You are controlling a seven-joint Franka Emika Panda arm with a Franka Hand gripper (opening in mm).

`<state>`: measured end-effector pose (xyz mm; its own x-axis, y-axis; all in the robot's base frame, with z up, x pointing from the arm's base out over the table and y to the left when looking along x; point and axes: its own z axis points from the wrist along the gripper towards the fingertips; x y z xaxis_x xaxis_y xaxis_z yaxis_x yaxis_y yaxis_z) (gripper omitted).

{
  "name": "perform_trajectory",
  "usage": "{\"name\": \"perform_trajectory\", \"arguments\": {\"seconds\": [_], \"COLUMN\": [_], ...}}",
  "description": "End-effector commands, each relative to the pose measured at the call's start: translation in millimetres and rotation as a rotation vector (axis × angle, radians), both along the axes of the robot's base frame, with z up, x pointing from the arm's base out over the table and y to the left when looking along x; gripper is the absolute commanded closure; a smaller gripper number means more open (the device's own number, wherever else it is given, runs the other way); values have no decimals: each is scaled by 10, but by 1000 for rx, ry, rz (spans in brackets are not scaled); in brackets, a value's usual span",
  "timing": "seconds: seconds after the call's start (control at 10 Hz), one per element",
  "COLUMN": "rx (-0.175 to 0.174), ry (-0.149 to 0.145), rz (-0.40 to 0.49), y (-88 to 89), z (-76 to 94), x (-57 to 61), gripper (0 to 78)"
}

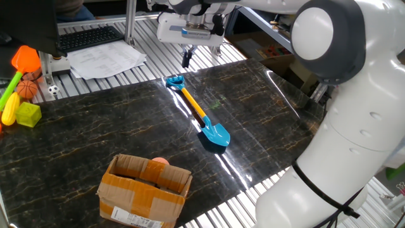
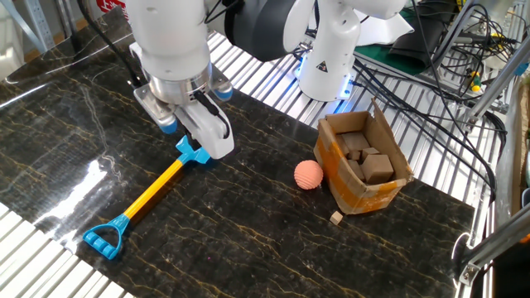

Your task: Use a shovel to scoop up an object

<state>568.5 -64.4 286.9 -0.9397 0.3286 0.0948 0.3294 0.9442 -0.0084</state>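
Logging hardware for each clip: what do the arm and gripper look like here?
The arm is glossy white with rounded, bulbous link shells and dark grey caps and bands at the joints. Its base carries a black triangular marking and a blue light glow in the other fixed view. The gripper has a white, boxy body with small blue accents underneath and dark fingers. A black cable runs beside the wrist.

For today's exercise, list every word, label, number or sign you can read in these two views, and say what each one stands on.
None can be read for certain.
Label on the cardboard box: print too small to read.
Papers beside the keyboard: text blurred.
Red sign at the top edge of the other view: cut off, unreadable.
Triangle sticker on the robot base: a warning symbol, no words.
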Motion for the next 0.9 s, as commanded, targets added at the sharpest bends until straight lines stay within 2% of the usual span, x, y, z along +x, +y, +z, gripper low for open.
{"name": "perform_trajectory", "arguments": {"seconds": [0.1,0.3,0.4,0.6,0.7,0.8,0.9], "rx": [-5,-6,-5,-8,-15,-16,-15], "ry": [-9,-23,-44,-70,-89,-94,-108], "rz": [45,66,86,99,112,113,131], "y": [-294,-422,-538,-598,-633,-640,-708], "z": [-245,-367,-536,-731,-881,-905,-1071], "x": [172,226,273,328,360,363,387], "gripper": [776,776,776,776,776,776,776]}}
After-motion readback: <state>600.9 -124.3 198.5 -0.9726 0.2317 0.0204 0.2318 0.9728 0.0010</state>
